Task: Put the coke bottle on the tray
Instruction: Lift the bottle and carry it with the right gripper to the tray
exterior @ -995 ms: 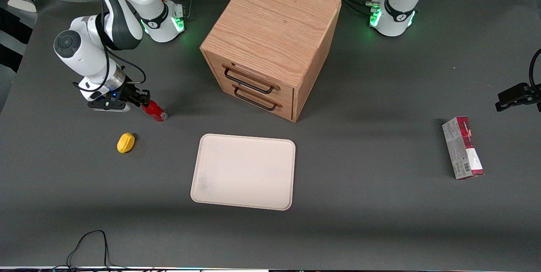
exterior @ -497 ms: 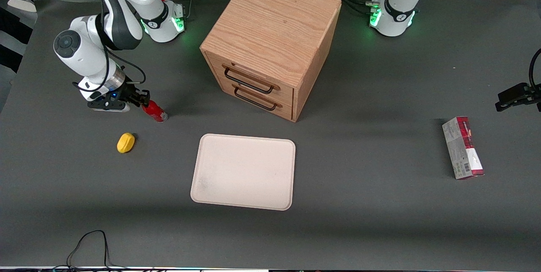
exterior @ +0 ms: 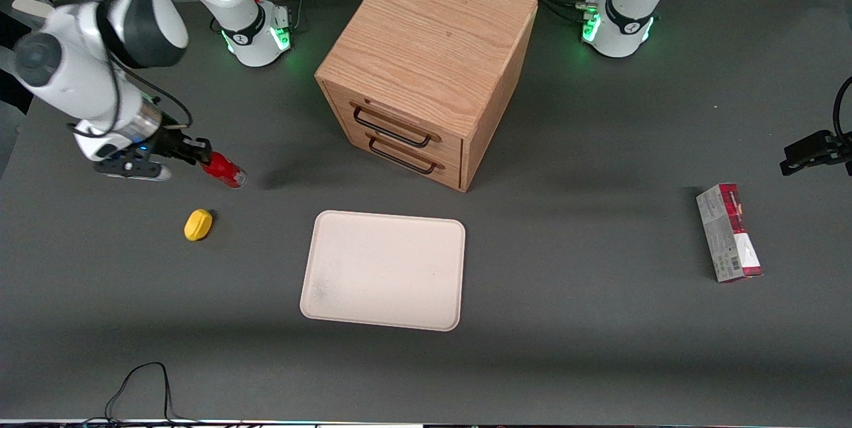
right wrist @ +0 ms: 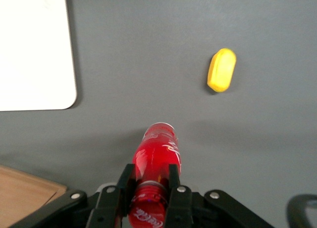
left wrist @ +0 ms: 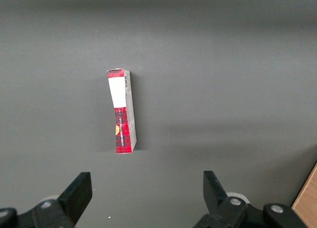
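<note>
My right gripper [exterior: 198,160] is shut on the neck of the coke bottle [exterior: 224,172], a tiny red bottle with white marks and a clear base. It holds the bottle upright and lifted off the table, toward the working arm's end. In the right wrist view the fingers [right wrist: 128,181] clamp the bottle [right wrist: 157,156] just under its red cap, with its base pointing away. The cream-white tray [exterior: 384,271] lies flat near the table's middle, nearer the front camera than the cabinet. A corner of the tray [right wrist: 34,49] shows in the wrist view.
A yellow lemon-shaped lump [exterior: 198,224] lies on the table just below the held bottle, nearer the front camera. A wooden two-drawer cabinet [exterior: 426,68] stands farther from the camera than the tray. A red-and-grey carton [exterior: 729,232] lies toward the parked arm's end.
My gripper has lifted the bottle off the table and drawn it a little toward the working arm's end. The arm has risen.
</note>
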Robot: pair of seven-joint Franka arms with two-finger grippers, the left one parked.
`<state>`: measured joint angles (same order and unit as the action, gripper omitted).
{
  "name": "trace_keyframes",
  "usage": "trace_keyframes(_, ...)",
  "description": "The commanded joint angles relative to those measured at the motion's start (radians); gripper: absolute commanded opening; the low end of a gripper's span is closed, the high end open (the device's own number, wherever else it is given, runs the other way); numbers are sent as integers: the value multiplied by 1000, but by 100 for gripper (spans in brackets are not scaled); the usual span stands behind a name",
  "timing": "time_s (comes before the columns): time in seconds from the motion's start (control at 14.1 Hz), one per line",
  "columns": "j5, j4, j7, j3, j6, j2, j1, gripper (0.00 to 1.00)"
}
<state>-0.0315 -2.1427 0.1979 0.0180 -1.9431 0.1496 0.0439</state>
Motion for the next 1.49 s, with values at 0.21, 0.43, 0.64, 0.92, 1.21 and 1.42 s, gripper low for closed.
trace_keyframes(0.21, -1, 678, 31, -9, 508, -284, -4, 0)
trace_keyframes(0.43, -1, 942, 57, -10, 634, -430, -4, 0)
trace_keyframes(0.64, -4, 1058, 119, -6, 662, -510, -4, 0)
trace_keyframes(0.92, -4, 1254, 208, 25, 650, -698, 7, 0)
trace_keyframes(1.21, 1, 1276, 346, 97, 503, -798, 22, 0)
trace_keyframes(1.42, 11, 1278, 455, 94, 397, -866, 88, 0)
